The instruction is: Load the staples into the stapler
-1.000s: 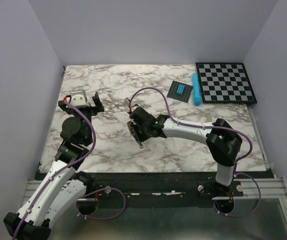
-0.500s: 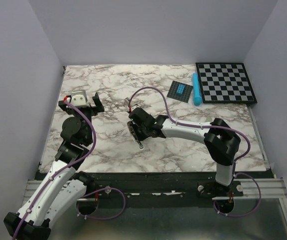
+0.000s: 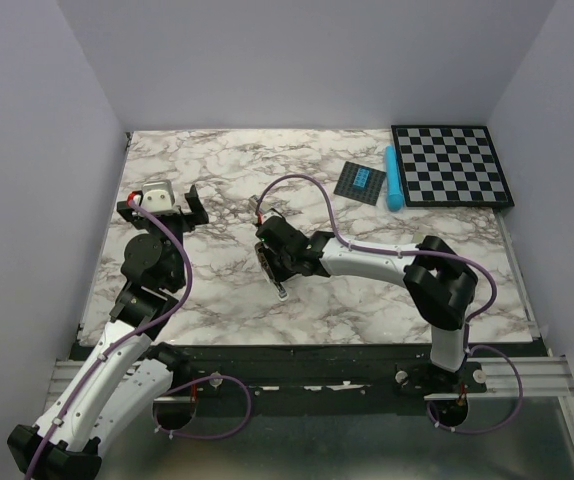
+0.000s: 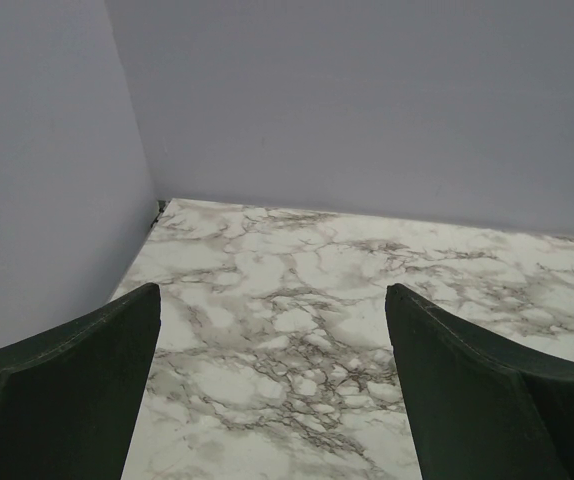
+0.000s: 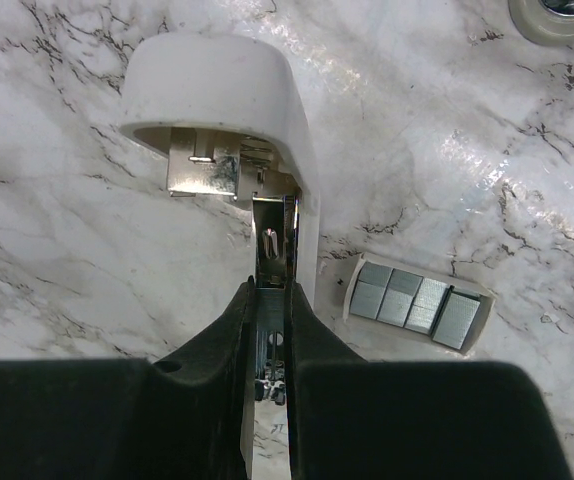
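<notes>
We see the right fingers point(image 5: 245, 312) closed on the stapler point(image 5: 273, 232). They pinch its shiny silver channel from both sides, so the channel runs straight out between the tips. Past the tips the channel meets a white rounded cover point(image 5: 222, 85) with small metal parts under its hood. It looks like the stapler's own top swung open, though we cannot be sure from this angle.

The box of staples point(image 5: 417, 305) lies flat on the marbled surface point(image 5: 87, 230), just beside the stapler on the right of the wrist view and outside the grip. Its open face shows grey strips packed side by side.

From above, the stapler sits near the middle of the surface under the right fingers, with a silver end poking out on the near side. The left fingers point(image 4: 87, 370) are spread wide with nothing between them. They are held over the left part of the surface, well apart from the stapler and the box.

At the far right of the surface lie a chessboard point(image 3: 452, 165), a blue tube point(image 3: 394, 180) just left of it, and a small dark plate point(image 3: 360, 182) beside the tube.
</notes>
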Controlling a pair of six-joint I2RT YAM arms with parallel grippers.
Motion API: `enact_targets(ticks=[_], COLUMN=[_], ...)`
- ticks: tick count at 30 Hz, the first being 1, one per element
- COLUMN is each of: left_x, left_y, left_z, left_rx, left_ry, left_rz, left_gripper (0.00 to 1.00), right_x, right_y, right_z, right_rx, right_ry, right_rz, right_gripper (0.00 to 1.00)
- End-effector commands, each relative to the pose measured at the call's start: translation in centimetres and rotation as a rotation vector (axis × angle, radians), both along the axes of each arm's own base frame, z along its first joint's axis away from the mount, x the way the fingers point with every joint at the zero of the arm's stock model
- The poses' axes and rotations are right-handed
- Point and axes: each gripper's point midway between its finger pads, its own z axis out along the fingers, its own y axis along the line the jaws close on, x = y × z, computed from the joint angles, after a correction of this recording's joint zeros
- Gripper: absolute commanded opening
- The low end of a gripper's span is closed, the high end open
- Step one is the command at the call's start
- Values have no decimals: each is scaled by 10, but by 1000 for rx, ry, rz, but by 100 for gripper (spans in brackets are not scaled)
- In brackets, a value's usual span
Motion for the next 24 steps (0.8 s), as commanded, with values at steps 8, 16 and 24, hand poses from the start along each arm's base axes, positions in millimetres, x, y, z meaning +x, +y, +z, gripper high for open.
enact_targets(ticks=[8, 16, 24], left_x=[-2, -1, -1], left_y=[4, 3, 3], left_z=[5, 4, 5], left_rx=[-24, -23, -21], left_ry=[-28, -25, -26], left_rz=[14, 12, 8], left_gripper=[99, 99, 99], right_x=[3, -4, -9], right_y=[-5, -6, -10], right_z=[-7, -13, -12], right_rx=[-30, -34, -43], right_ry=[-35, -5, -2], right_rz=[-12, 7, 11], right_gripper=[15, 15, 18])
